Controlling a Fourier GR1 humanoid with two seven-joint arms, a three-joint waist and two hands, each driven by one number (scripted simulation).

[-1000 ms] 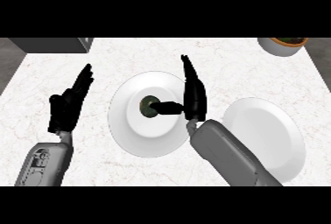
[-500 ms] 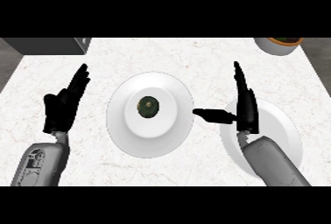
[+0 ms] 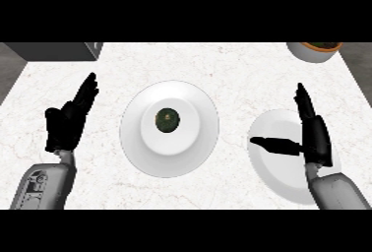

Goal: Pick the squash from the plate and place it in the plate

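Right hand open, fingers straight, thumb out, over the right-side plate, left hand open at frame left, squash sits in the centre plate, bowl upper right.

You look down on a white marbled bench, evenly lit, with a dark grey unit at its upper-left corner.
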